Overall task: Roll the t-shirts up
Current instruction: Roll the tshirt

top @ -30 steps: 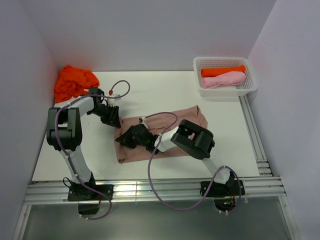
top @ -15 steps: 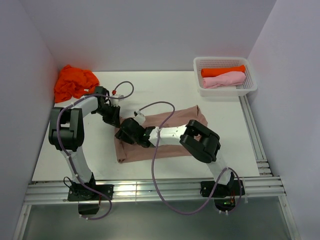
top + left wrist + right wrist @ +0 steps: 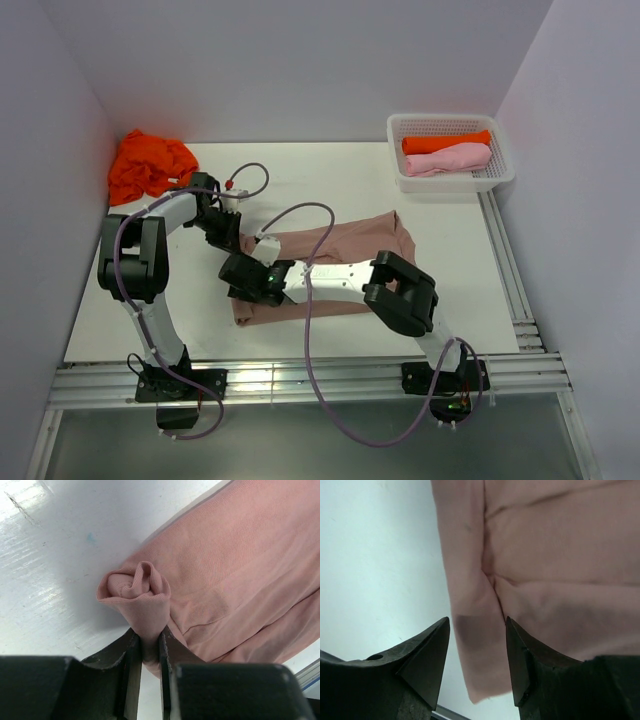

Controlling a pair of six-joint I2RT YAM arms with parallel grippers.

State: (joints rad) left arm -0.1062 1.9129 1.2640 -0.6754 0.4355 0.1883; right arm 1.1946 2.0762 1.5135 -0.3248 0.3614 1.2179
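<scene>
Pinkish-brown cloth first: I count one brown shirt (image 3: 365, 238), spread flat across the middle of the bench (image 3: 330, 180), long side running left to right. One orange heap (image 3: 148, 165) is bunched in the far left corner; I cannot tell how many shirts are in it. One white mesh basket (image 3: 450, 184) sits at the far right corner with two rolled shirts in it, an orange roll (image 3: 445, 142) behind and a pink roll (image 3: 448, 159) touching it in front. I have two arms on the job, one pincer each.

My left pincer (image 3: 146, 640) is at the brown shirt's far left corner. Its jaws are narrow, clamped on the cloth, and just past the tips the corner is curled into a small tight roll (image 3: 132, 587) lying against the white bench.

My right pincer (image 3: 477, 625) reaches across the shirt to its near left part, just beside the left one in the overhead view. Its jaws stand wide apart and grip nothing. The shirt's folded left edge runs through the gap between the two fingers (image 3: 427, 655), with bare bench to the left. I cannot tell from the wrist view whether the tips touch the cloth.
</scene>
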